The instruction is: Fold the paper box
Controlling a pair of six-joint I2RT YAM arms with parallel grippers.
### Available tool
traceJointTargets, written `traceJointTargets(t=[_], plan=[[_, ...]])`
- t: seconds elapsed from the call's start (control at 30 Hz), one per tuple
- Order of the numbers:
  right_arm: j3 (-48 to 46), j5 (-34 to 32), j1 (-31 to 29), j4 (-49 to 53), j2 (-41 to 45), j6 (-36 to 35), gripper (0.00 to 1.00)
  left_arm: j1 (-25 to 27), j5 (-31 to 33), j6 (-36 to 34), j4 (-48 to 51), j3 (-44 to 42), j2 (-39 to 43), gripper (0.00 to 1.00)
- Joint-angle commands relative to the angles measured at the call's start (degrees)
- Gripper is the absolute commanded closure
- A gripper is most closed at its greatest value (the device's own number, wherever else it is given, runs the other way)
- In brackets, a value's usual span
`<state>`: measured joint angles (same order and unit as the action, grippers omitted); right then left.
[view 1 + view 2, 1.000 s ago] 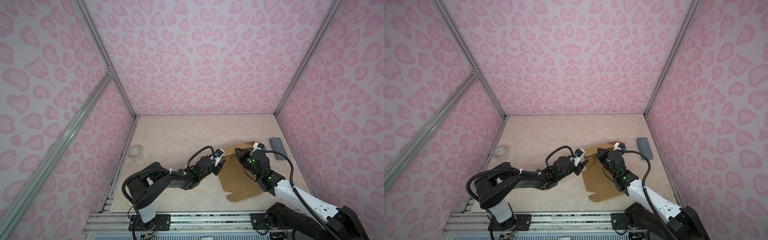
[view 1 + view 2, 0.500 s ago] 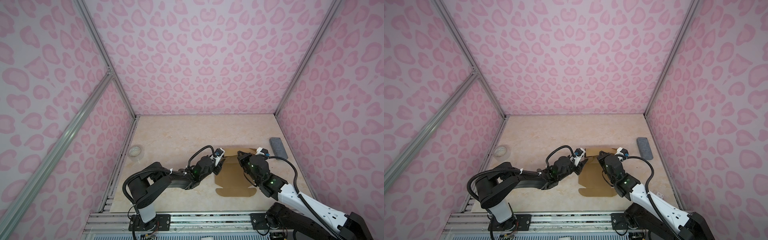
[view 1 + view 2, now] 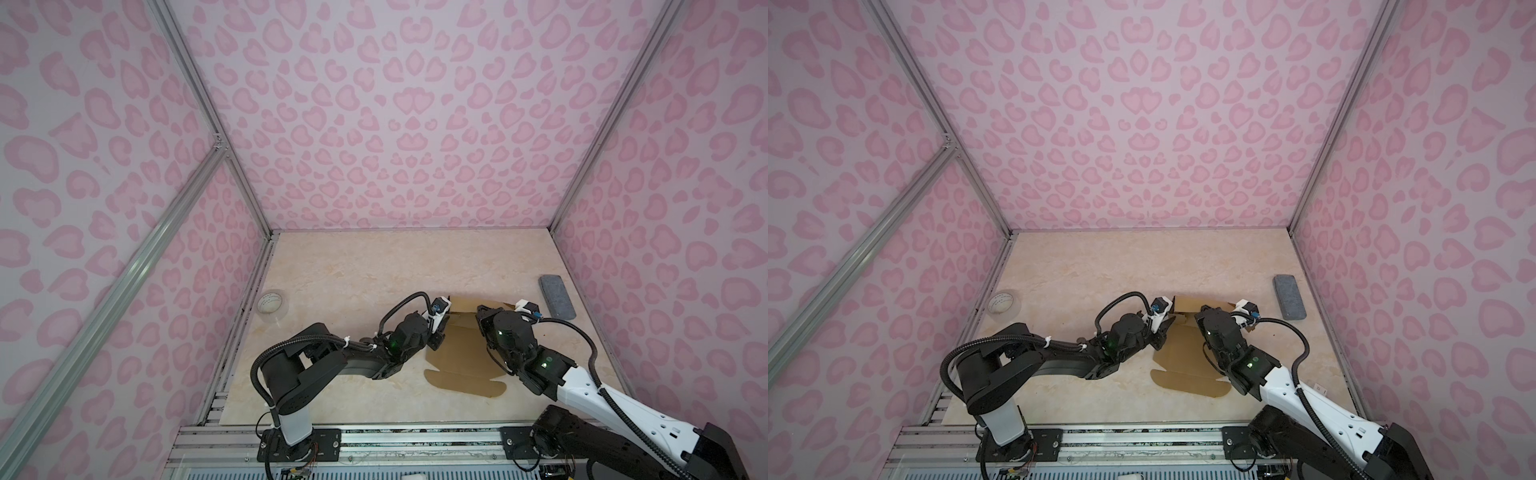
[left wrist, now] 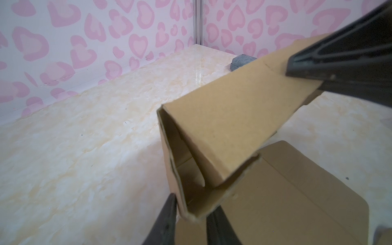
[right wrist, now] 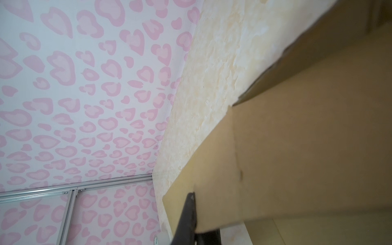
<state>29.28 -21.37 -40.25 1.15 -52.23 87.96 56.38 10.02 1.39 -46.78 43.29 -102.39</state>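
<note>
In a top view the paper box lies right of centre on the surface, toward the near edge. Its far flap is raised between the left pincer and right pincer.

The left wrist view shows the left pincer narrow, straddling the flap's folded left corner; whether it bites, I cannot tell.

The right wrist view shows the right pincer clamped on the flap. Pinch squarely on the crease, then roll both ends together.
</note>
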Motion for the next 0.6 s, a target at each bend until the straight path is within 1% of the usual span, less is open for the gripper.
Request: traceJointTargets(t=[0.0,0.57], plan=[[-0.17,-0.8,-0.36,2.81,-0.36,0.8,1.0,0.04,1.51,-0.16,-3.8,1.13,-0.89,0.72],[-0.98,-0.54,-0.35,0.35,-2.35,1.25,1.0,0.66,2.43,-0.16,-6.94,3.03,-4.35,0.74]])
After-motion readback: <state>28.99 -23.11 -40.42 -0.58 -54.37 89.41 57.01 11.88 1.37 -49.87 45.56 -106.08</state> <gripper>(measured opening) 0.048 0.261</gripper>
